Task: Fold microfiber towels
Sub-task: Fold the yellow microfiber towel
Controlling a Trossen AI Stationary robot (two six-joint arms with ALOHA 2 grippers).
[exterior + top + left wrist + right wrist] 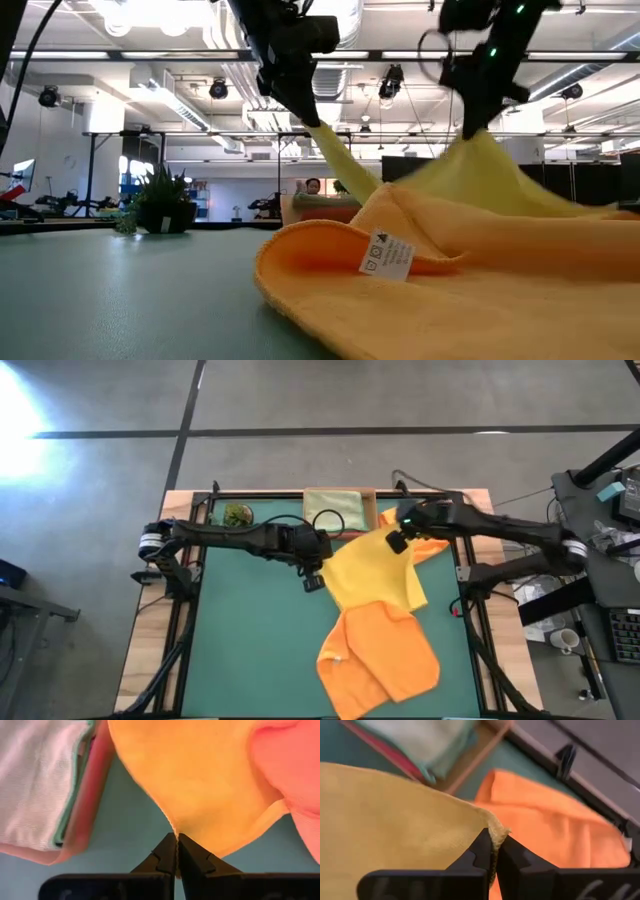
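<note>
A yellow towel (375,572) is held up at two corners over the green mat (250,640). My left gripper (312,580) is shut on its left corner and my right gripper (397,543) is shut on its far right corner. The towel sags between them (400,180), and its near part lies under the far edge of a crumpled orange towel (380,655) lying on the mat. The orange towel's white label (386,255) faces the near edge. Folded towels (333,510), pale green on top, are stacked in the tan tray at the far edge. My left gripper pinches a corner of the yellow towel (173,826) between its two fingertips, coming slanting down from the table's left. The corner is lifted clear and the cloth hangs away from it toward the orange towel. Whether one layer or several, I cannot tell. My right gripper pinches another corner of the yellow towel (496,831) between its fingertips, slanting down from the table's right and far side. The hemmed corner bunches at the fingertips. The cloth falls away from it, lifted off the mat there.
A small potted plant (238,515) stands at the far left of the mat, beside the tray (370,495). Black frame rails (185,610) run along the mat's left and right sides. Bare green mat lies at the near left.
</note>
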